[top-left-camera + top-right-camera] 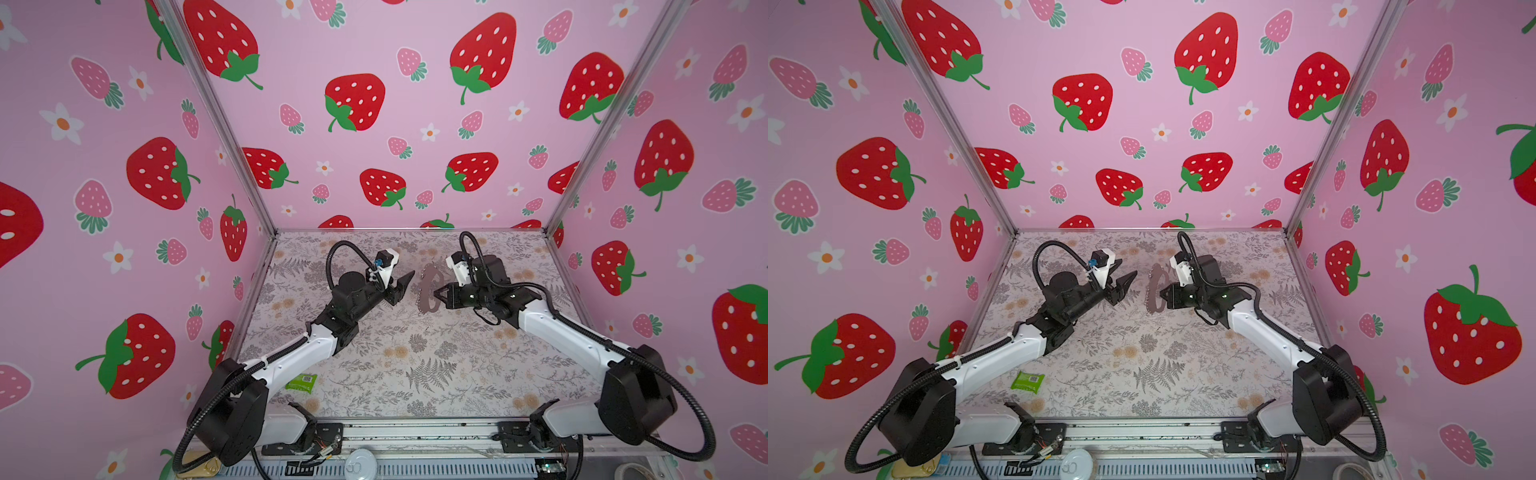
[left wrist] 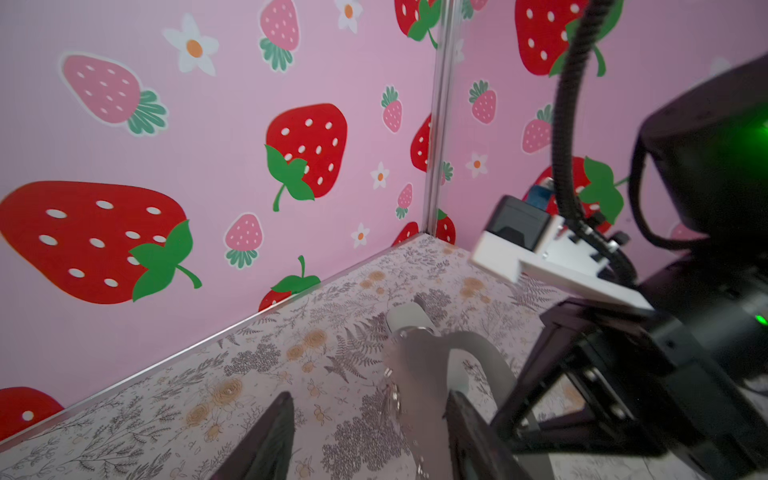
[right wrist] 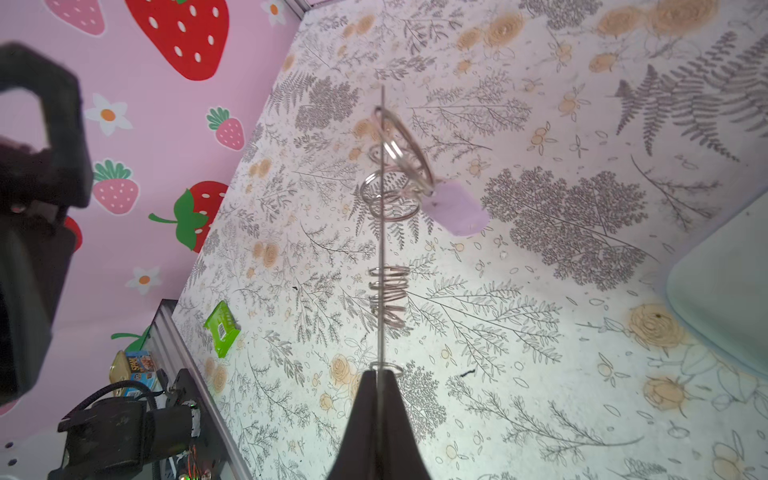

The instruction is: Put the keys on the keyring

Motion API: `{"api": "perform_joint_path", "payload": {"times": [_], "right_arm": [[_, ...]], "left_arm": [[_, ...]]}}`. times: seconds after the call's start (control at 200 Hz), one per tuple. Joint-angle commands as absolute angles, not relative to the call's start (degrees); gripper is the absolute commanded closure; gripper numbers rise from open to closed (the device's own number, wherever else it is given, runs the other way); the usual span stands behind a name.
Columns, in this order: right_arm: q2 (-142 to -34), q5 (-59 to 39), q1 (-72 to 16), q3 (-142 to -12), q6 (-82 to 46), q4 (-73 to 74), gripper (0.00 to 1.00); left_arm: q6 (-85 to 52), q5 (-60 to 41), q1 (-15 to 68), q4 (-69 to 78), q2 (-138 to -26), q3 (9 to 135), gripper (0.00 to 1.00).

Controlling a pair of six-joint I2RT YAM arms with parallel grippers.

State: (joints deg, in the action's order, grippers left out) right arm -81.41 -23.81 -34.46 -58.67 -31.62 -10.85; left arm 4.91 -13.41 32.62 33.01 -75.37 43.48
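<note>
Mid-frame in both top views, one grey keyring (image 1: 424,305) is clamped in the right gripper (image 1: 436,293). The left gripper (image 1: 404,286) is held beside it with jaws apart. One tin (image 3: 137,368) is marked "SPAM". One green packet (image 1: 302,382) is laid lower left. One lilac key (image 3: 455,210) is hung among the keyring's rings.

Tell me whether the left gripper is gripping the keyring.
No: the left gripper stands open, clear of the keyring, which the right gripper pinches.

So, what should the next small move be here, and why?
Probably bring the left tool to the keyring and close on it, to take it from the right tool. That tool is shut on it, holding it upright above the table. The lilac key seems already hooked on one of its rings, and the left tool stands open and empty, apart from it.
</note>
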Motion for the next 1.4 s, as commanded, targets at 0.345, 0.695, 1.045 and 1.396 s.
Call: {"api": "perform_joint_path", "payload": {"times": [0.345,0.695,1.045,1.396], "right_arm": [[-84.65,-24.37,-31.55,-62.44,-45.02,-13.85,1.0],[-83.03,-23.99,-31.46,-60.19,-48.24,-12.22,1.0],[-82.68,-23.87,-29.53,-58.63,-51.09,-12.16,1.0],[-81.0,-23.51,-29.44,-58.46,-53.45,-12.58,1.0]], "left_arm": [[26.42,-1.76,51.99,27.42,-83.51,41.95,0.36],[26.08,19.31,55.8,35.95,-96.35,48.88,0.36],[30.2,7.51,57.19,46.2,-87.33,35.43,0.48],[28.22,12.15,55.37,50.45,-98.76,43.47,0.38]]}}
